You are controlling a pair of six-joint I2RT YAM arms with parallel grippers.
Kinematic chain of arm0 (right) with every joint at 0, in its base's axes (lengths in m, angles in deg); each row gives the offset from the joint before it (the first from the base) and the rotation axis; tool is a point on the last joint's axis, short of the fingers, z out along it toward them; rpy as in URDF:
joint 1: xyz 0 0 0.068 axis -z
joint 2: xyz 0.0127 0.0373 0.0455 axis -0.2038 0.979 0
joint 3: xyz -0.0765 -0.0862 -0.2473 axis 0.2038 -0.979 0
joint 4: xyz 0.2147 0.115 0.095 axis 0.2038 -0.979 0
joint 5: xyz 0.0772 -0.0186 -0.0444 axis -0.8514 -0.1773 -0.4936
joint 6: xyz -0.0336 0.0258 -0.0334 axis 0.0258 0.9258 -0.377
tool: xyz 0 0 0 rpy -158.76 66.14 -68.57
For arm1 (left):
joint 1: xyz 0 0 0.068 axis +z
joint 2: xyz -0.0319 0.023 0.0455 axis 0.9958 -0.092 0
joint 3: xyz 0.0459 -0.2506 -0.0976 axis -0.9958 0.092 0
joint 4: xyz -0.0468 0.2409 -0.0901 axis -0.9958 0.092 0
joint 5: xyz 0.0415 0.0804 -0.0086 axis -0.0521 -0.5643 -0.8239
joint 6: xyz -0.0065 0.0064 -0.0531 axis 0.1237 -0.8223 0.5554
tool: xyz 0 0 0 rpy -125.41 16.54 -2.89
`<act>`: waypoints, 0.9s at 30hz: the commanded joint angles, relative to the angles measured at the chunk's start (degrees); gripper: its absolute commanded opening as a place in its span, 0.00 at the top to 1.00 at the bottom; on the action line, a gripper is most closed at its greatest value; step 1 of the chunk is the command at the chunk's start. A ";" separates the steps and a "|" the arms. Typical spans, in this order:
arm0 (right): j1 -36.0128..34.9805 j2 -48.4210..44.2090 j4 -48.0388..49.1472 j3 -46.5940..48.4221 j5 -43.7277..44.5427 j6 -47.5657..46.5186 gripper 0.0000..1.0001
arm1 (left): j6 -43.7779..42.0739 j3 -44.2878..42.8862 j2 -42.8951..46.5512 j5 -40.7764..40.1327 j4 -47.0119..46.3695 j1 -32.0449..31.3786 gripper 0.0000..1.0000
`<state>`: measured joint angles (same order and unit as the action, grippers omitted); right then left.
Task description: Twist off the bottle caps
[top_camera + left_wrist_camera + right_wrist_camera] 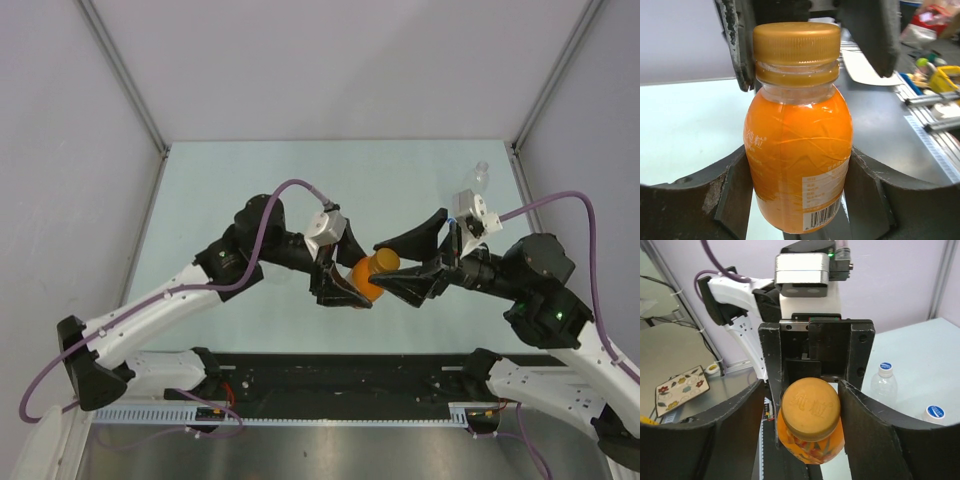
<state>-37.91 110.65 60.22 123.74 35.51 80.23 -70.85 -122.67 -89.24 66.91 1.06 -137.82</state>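
Observation:
The short orange bottle [366, 280] is held off the table, and my left gripper [345, 287] is shut on its body. The left wrist view shows that bottle [797, 150] wedged between both dark fingers [735, 192], with its gold cap [796, 44] on the neck. My right gripper [805, 405] stands around the cap [811, 407] with its jaws open: the left finger [735, 435] is clear of it, and the right one is at its edge. A clear bottle [883, 387] with a blue cap [884, 367] stands on the table behind, and another blue cap [933, 412] shows beside it.
One clear bottle [478, 178] stands at the table's far right, close to the right wall. Both arms meet over the table's near middle. Grey walls close the table on three sides.

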 commanded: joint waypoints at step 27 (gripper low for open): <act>-0.16 2.09 -0.91 1.37 36.26 17.26 0.04 | -13.85 0.47 6.20 -47.23 10.25 -6.13 1.00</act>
<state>-37.89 112.44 59.59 123.74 63.73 93.17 -79.96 -119.59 -82.53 30.62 8.01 -141.21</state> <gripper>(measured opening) 0.960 0.660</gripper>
